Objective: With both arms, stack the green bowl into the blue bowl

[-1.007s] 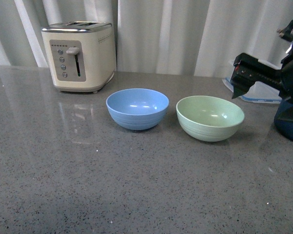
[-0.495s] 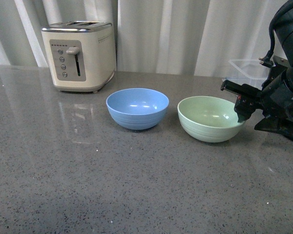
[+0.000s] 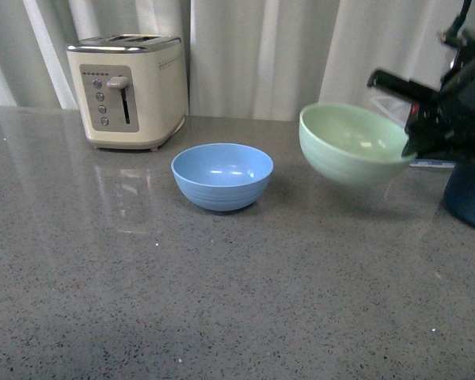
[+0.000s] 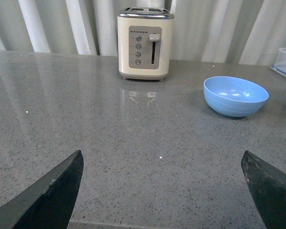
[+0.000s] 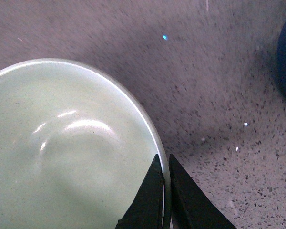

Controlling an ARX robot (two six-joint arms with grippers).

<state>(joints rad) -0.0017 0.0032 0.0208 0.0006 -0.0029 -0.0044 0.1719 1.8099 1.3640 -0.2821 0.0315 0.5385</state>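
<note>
the front view sits on the robot's body, a little above the desk (image 3: pixel 222 317), facing across it toward the curtain (image 3: pixel 261 55), far enough back to take in the toaster (image 3: pixel 129 81), the blue bowl (image 3: pixel 222 176) and the green bowl (image 3: pixel 352 145). the left wrist view rides low over the desk and faces much the same way, its own jaws at the picture's edges; it shares the toaster and blue bowl with the front view. the right wrist view looks steeply down, very near the green bowl's rim, sharing only that bowl, the dark blue pot and the desk surface with the front view.
</note>
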